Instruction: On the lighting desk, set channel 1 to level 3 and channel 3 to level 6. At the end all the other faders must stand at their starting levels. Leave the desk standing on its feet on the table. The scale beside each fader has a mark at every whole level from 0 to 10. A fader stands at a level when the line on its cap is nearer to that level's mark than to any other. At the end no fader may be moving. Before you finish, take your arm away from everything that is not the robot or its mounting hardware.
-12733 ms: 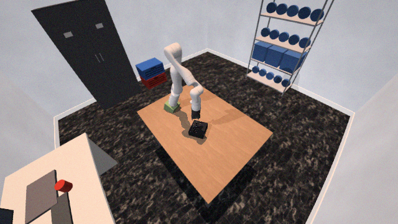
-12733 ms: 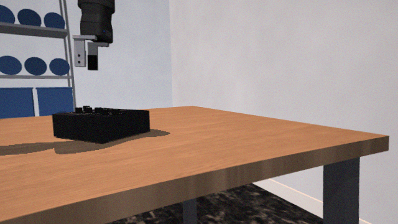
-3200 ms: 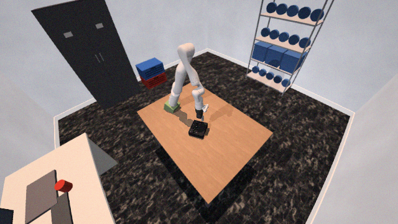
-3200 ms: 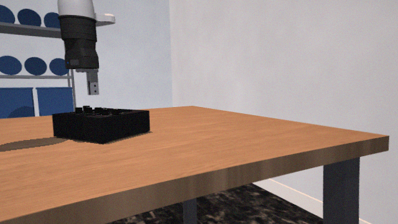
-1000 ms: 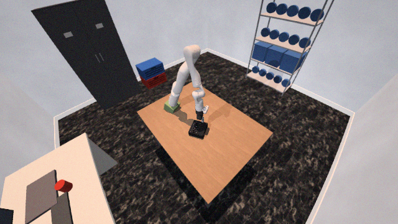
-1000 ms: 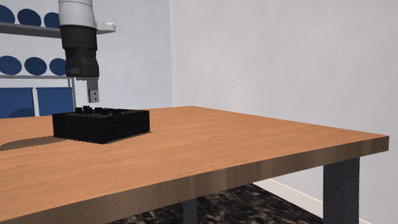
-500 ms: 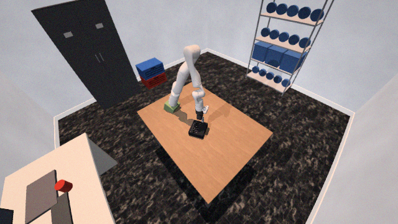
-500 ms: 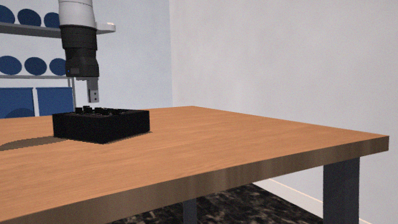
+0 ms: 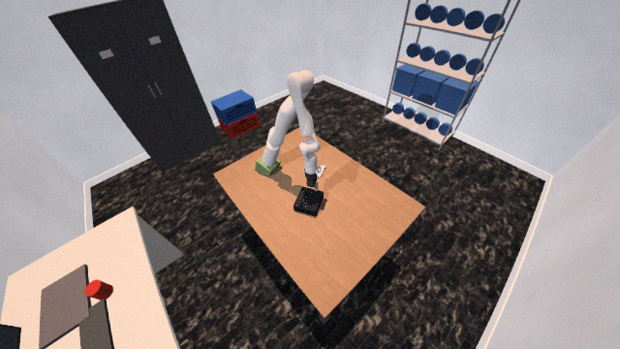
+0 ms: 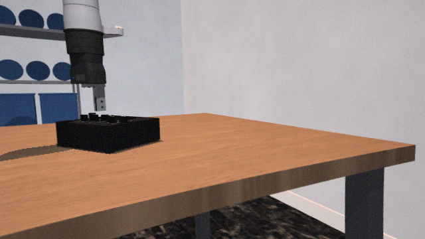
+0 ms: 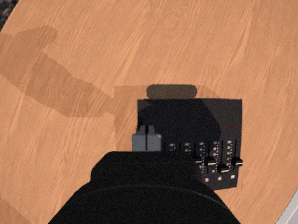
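Note:
The black lighting desk (image 9: pixel 308 202) stands flat on the wooden table; it also shows in the exterior view (image 10: pixel 107 133) and in the wrist view (image 11: pixel 189 139). Several fader caps (image 10: pixel 99 117) stick up from its top, and their caps and scale marks show at the desk's right part in the wrist view (image 11: pixel 216 163). My gripper (image 10: pixel 99 107) is shut and empty. It points straight down and hovers a little above the desk's back part, apart from the caps. In the wrist view my fingertips sit over the desk's left part. The levels are too small to read.
The arm's green base (image 9: pixel 267 166) stands at the table's far-left edge. A metal shelf with blue boxes and discs (image 9: pixel 443 73), a dark cabinet (image 9: pixel 140 82) and blue and red crates (image 9: pixel 235 112) stand off the table.

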{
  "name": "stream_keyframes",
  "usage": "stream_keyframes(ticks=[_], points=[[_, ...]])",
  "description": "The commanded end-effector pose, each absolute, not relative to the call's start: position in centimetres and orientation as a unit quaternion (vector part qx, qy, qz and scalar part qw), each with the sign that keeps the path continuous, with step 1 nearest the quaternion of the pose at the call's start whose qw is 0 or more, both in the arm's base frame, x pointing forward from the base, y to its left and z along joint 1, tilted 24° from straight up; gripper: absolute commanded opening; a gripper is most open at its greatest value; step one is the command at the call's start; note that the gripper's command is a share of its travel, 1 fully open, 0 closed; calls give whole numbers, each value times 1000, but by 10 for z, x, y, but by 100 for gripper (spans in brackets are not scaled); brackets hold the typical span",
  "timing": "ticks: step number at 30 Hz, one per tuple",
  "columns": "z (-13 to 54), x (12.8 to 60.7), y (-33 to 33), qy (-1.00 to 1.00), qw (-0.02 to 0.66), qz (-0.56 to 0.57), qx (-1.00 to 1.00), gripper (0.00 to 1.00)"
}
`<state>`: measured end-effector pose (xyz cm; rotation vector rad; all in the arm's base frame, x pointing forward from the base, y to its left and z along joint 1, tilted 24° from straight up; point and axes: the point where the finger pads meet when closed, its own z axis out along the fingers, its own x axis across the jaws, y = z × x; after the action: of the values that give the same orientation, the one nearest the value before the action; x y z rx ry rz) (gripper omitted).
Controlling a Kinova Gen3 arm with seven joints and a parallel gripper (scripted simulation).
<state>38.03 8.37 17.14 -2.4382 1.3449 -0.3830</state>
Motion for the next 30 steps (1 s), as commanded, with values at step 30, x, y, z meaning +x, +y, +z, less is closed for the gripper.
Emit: stream_keyframes(ticks=[30], points=[[163, 383, 82, 472, 163, -135, -856, 0]])
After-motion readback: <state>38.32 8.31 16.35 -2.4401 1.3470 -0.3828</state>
